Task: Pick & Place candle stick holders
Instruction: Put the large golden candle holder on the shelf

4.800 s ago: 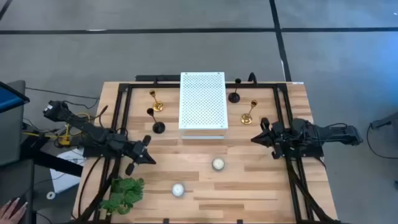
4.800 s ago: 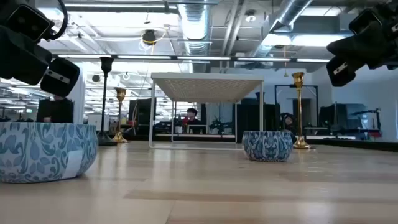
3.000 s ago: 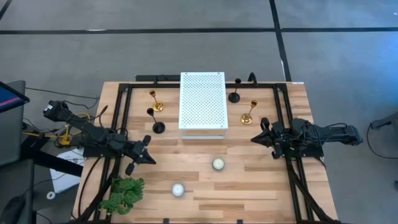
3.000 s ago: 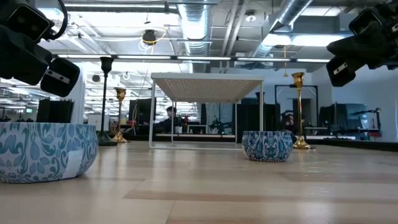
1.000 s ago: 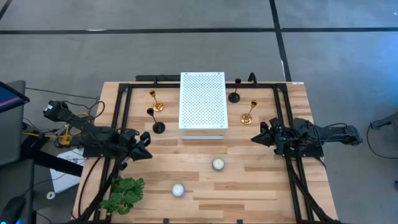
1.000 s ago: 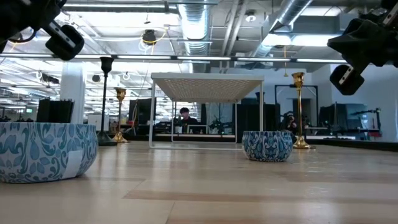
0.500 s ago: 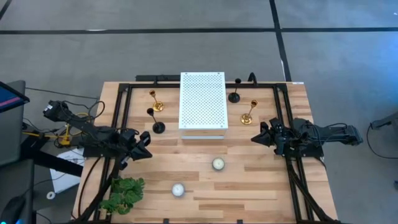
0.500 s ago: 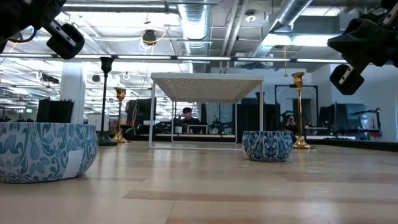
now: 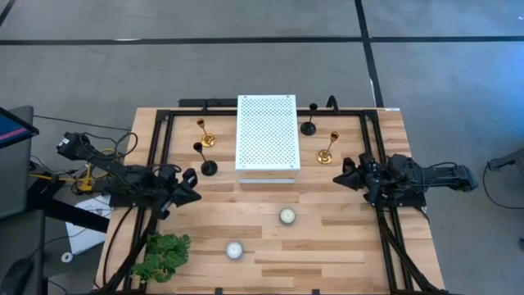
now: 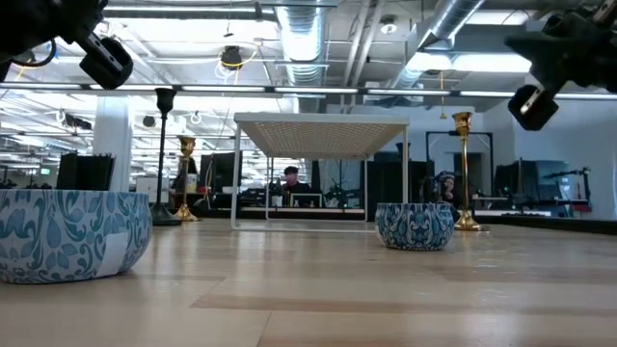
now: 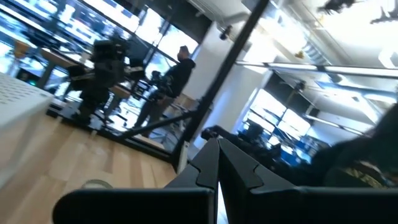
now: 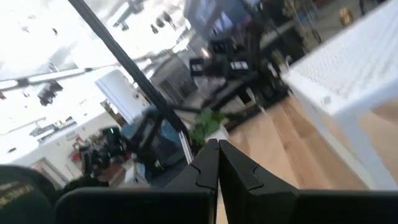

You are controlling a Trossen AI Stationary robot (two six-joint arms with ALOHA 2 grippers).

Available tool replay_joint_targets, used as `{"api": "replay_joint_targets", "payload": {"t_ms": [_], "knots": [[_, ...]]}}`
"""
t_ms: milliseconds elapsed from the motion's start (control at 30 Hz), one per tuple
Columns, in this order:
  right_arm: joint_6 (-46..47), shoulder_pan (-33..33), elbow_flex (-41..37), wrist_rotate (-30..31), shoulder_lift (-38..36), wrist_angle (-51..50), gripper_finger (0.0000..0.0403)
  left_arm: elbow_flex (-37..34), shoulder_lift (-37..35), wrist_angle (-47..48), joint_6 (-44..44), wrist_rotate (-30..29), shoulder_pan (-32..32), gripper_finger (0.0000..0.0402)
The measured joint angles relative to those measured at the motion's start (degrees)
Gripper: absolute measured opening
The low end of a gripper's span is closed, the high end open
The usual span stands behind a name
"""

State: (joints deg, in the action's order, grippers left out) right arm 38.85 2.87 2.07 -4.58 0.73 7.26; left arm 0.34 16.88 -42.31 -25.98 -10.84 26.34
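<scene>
Four candle stick holders stand upright on their round bases at the table's far side. A gold one and a black one are left of a white perforated stand. A black one and a gold one are right of it. My left gripper is shut and empty, in the air near the left black holder, on its near side. My right gripper is shut and empty, in the air just near and right of the right gold holder. The low view shows both grippers, left and right, high above the table.
Two blue-patterned bowls with candles sit on the table's near half, one in the middle and one nearer. A green leafy plant lies at the near left corner. A black frame runs around the table. People show in the room behind.
My right gripper has risen a little and moved slightly toward the table's far edge, nearer the right gold holder. My left gripper has shifted slightly toward the far edge. The holders have not moved.
</scene>
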Motion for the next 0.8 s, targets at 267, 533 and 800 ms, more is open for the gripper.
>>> {"api": "replay_joint_targets", "payload": {"t_ms": [267, 533, 800], "knots": [[-1.7, 0.0, 0.0, 0.6, 0.0, 6.1, 0.0000, 0.0, 0.0, -1.4, 0.0, -5.4, 0.0, 0.0006], [-1.9, 0.0, 1.2, 0.6, 0.0, 6.5, 0.0000, 2.8, 0.2, -1.9, 0.6, -5.9, 0.0, 0.0006], [-12.5, 0.0, 6.9, 2.9, 0.0, 2.2, 0.0000, 6.9, 4.4, -1.5, 10.8, -6.5, 0.0, 0.0006]]}}
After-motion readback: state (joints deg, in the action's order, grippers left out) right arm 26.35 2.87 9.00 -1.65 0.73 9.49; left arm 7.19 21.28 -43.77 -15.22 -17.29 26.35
